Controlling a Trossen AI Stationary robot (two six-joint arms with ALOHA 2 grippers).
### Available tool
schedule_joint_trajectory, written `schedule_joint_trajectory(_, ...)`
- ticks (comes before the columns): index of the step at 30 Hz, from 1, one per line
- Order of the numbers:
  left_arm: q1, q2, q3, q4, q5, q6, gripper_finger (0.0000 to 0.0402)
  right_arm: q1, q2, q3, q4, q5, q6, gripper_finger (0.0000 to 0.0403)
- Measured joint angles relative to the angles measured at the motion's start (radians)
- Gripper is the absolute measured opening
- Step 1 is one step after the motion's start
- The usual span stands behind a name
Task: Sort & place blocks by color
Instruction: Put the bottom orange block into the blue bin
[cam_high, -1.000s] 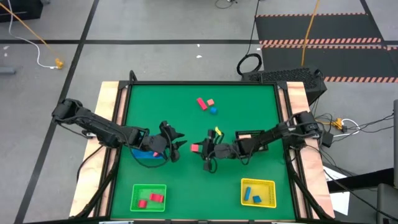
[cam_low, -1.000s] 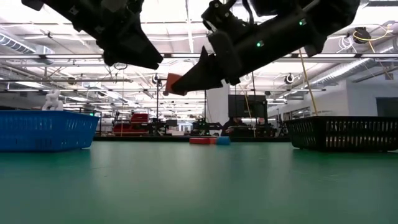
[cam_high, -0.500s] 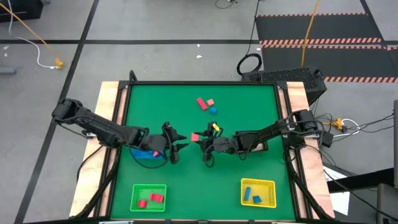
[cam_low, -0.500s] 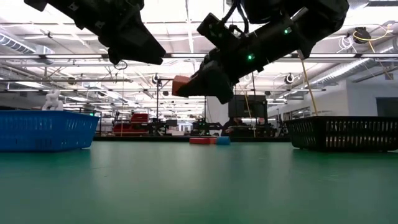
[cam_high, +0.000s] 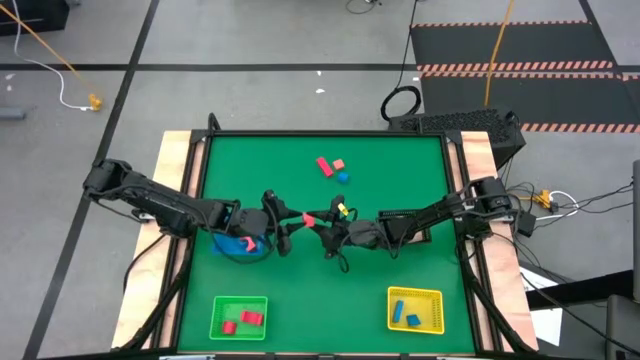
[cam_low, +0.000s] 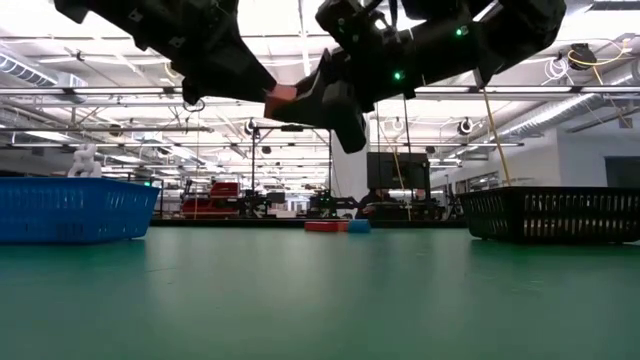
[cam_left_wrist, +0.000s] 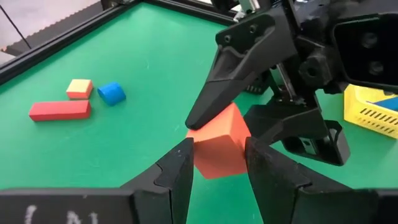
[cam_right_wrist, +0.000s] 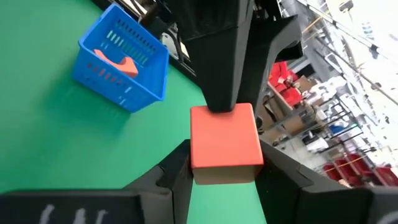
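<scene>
Salmon-pink and cube-shaped, one block (cam_left_wrist: 217, 149) hangs above the middle of the green worktop (cam_high: 400, 160), caught between both grippers at once. We count four trays: a blue one (cam_high: 238, 244) under the left arm, a green one (cam_high: 238, 316) near the front left, a yellow one (cam_high: 415, 309) near the front right, and a black one (cam_high: 405, 222) under the right arm. In the green tray we see two red blocks (cam_high: 245, 320); in the yellow tray two blue blocks (cam_high: 405, 313). Toward the far side of the worktop lie three loose pieces close together: a red bar (cam_high: 324, 166), a small salmon cube (cam_high: 339, 164) and a small blue block (cam_high: 343, 177).

The blue tray is largely covered by the left arm from above; the right wrist view shows one salmon arch-like piece (cam_right_wrist: 117, 63) inside it. The black tray's contents are hidden by the right arm. In the low view both grippers are dark shapes against bright ceiling lights, and only a corner of the cube shows.

The left gripper (cam_left_wrist: 217, 163) has its jaws narrowly parted with the cube sitting between them, both inner faces against its sides. The right gripper (cam_right_wrist: 224, 171) has its jaws closed on the same cube from the opposite direction, holding it by two other faces.
</scene>
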Motion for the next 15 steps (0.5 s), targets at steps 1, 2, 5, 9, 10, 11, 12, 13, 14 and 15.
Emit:
schedule_joint_trajectory(1,0.003,0.000,0.000,0.002,0.001,-0.003,0.0145,0.000,0.000,0.000,0.005,0.002,-0.011,0.0129)
schedule_joint_trajectory(2,0.005,0.000,0.000,0.005,0.003,-0.004,0.0145,0.001,0.000,0.000,0.008,0.003,-0.020,0.0129)
schedule_joint_trajectory(5,0.011,0.000,0.000,0.022,0.010,-0.005,0.0145,0.004,0.000,0.000,0.013,0.011,-0.052,0.0129)
schedule_joint_trajectory(9,0.023,-0.001,-0.001,0.032,0.036,-0.008,0.0145,0.005,0.000,-0.001,0.019,0.017,-0.116,0.0129)
schedule_joint_trajectory(10,0.025,-0.001,-0.001,0.032,0.041,-0.013,0.0145,0.005,0.000,-0.001,0.020,0.017,-0.132,0.0129)
schedule_joint_trajectory(11,0.027,-0.001,-0.001,0.033,0.043,-0.020,0.0145,0.005,0.000,-0.002,0.026,0.017,-0.151,0.0129)
schedule_joint_trajectory(12,0.028,-0.001,-0.001,0.035,0.044,-0.029,0.0145,0.005,0.000,-0.002,0.033,0.017,-0.174,0.0129)
schedule_joint_trajectory(13,0.030,-0.001,-0.001,0.036,0.044,-0.037,0.0145,0.005,0.000,-0.002,0.042,0.017,-0.195,0.0129)
schedule_joint_trajectory(14,0.030,-0.002,-0.001,0.039,0.044,-0.039,0.0145,0.005,0.000,-0.003,0.059,0.011,-0.217,0.0129)
schedule_joint_trajectory(15,0.030,-0.002,-0.001,0.045,0.049,-0.039,0.0145,0.005,0.000,-0.003,0.069,0.010,-0.236,0.0129)
